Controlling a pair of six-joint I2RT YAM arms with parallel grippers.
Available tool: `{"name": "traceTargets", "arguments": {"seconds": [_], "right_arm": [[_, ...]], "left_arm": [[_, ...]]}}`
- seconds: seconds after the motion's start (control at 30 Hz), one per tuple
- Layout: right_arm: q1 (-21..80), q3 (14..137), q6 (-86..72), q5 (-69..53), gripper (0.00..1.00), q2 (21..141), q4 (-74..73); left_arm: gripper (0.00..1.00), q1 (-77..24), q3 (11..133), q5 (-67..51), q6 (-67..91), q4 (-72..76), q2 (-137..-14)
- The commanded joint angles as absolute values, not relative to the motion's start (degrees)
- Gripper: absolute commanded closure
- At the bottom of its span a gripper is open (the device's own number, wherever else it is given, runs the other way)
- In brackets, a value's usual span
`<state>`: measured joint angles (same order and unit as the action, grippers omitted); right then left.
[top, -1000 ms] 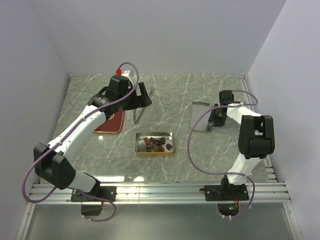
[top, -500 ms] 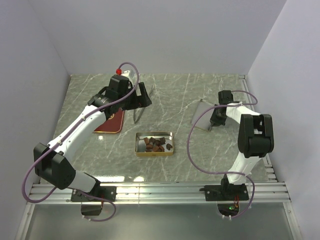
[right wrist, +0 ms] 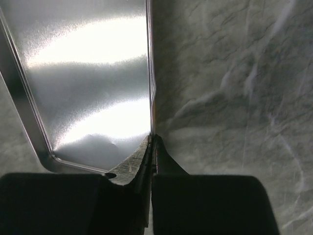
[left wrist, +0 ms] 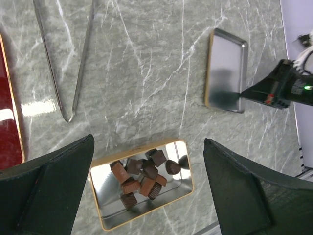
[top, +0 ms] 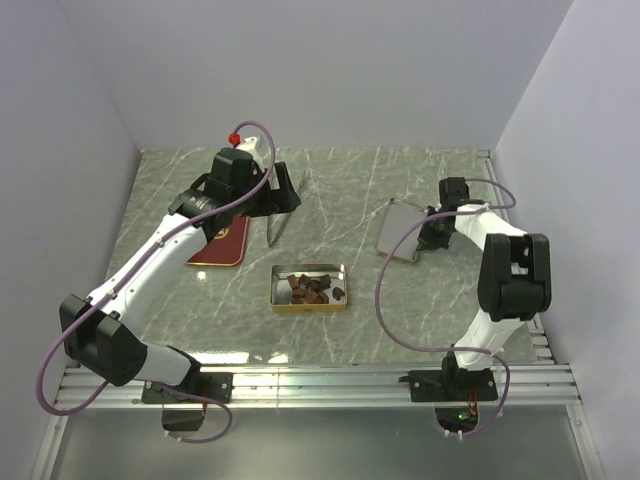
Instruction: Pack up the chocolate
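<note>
Several pieces of chocolate [top: 312, 287] [left wrist: 143, 175] lie heaped in an open gold-rimmed tin [top: 308, 308] [left wrist: 101, 215] at the table's middle. My left gripper [top: 287, 194] [left wrist: 147, 141] hangs open high above the table, behind and left of that tin, with nothing between its fingers. To the right a silver tin lid [top: 398, 230] [left wrist: 226, 68] [right wrist: 88, 73] rests on the marble. My right gripper [top: 428, 236] [right wrist: 152, 139] is shut on the lid's right-hand edge, and that side is tipped up slightly.
Metal tongs [top: 283, 212] [left wrist: 68, 63] lie on the marble below my left gripper. A red lid [top: 222, 245] [left wrist: 7, 122] lies at the left under the left arm. White walls close in the table on three sides.
My right gripper has closed onto the silver lid's edge, and the lid has tipped and slid a little leftwards. The left arm has drifted slightly back.
</note>
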<state>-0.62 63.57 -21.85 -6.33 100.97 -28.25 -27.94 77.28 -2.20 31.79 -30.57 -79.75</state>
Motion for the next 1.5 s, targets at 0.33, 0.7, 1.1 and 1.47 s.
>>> {"name": "traceTargets", "arguments": {"seconds": [0.33, 0.7, 1.1, 1.47], "right_arm": [[-0.3, 70.8, -23.3, -35.1, 1.0, 84.6, -35.8], [6.6, 78.2, -22.2, -61.4, 1.0, 84.1, -43.9], [16.3, 75.0, -38.4, -67.6, 1.0, 79.1, -29.4], [17.8, 72.2, -44.8, -71.1, 1.0, 78.8, -20.8]], "left_arm": [[0.01, -27.9, 85.0, -9.5, 25.6, -26.6, -76.7], [0.01, -27.3, 83.3, -24.9, 16.0, -16.2, -69.7], [0.01, -24.3, 84.9, -31.0, 15.1, -18.3, -67.4], [0.03, -24.3, 77.6, -35.9, 20.5, -8.4, -64.9]]}}
